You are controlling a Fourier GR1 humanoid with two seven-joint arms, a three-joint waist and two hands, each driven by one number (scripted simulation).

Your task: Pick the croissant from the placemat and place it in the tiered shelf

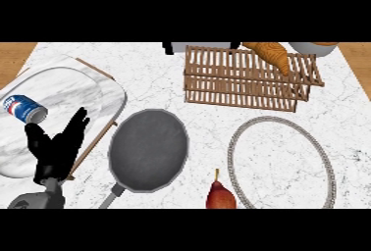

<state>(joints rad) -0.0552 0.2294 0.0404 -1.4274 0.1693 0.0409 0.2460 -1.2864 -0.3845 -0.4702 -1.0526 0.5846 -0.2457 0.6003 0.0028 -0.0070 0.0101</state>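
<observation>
Resting at the view's lower left, my left robot hand (54,147) stands open, black fingers straight and pointing up, over the edge of a white marble tray with a wooden rim (87,90). Its grey forearm is cut off by the lower edge. My right robot hand shows nowhere in the view.

On the tray, just beyond my fingertips, a blue, red and white soda can (24,108) lies on its side; its label is too small for me to read. Beside the tray sits a round grey frying pan (148,149), its handle running down toward the lower edge.

The golden-brown croissant (272,55) lies on the top level of the slatted wooden tiered shelf (243,81) at the far side of the white marble tabletop (206,117), toward the shelf's right end. Part of the pastry reaches past the top of the view, so I cannot see all of it.

Nearer to me, on the right, lies an oval white placemat with a beaded grey border (282,162). A dark red pear-shaped fruit with a thin stem (220,195) stands just beside its left rim, its base cut off below. Behind the shelf, a dark object and a pale round one are mostly hidden; I cannot tell what they are.
</observation>
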